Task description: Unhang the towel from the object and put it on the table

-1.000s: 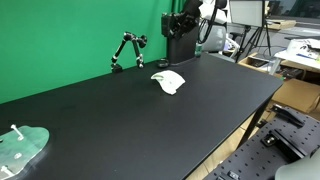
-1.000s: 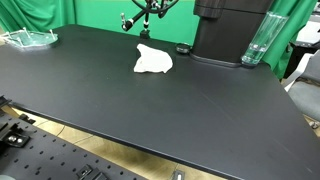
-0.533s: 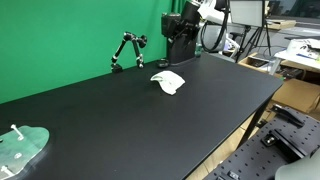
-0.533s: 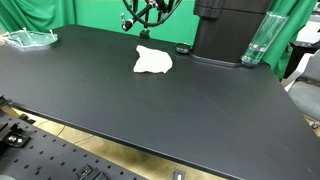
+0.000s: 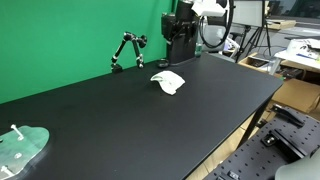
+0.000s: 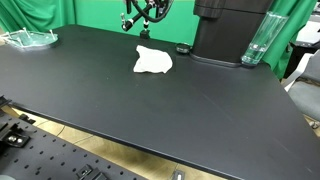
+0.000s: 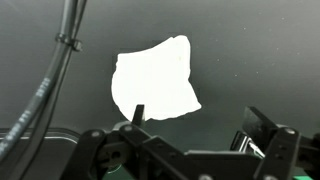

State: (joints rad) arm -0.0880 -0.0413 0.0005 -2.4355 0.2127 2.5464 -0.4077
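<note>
Near the far edge of the worktop, in front of the green backdrop (image 5: 60, 40), the towel (image 5: 168, 82) lies crumpled on the black worktop (image 5: 120, 120), hanging from nothing. In both exterior views it rests just in front of a dark machine (image 6: 228, 35), touching neither the machine nor the stand (image 5: 127, 50). The stand is a black jointed object that rises at the far edge, near the towel but apart from it.

Wrist view: the towel (image 7: 152, 80) appears as one white patch with an uneven outline, directly below my gripper (image 7: 195, 120). My fingers (image 7: 138, 110) are released, spread wide, with nothing between them. They hang well above the cloth. A black cable (image 7: 50, 80) crosses the left side of this view.

At one corner of the worktop, well apart from the towel, sits a clear tray (image 6: 30, 38), also seen in an exterior view (image 5: 20, 148). A clear container (image 6: 257, 40) stands upright just beside the dark machine, on the side away from the towel.
</note>
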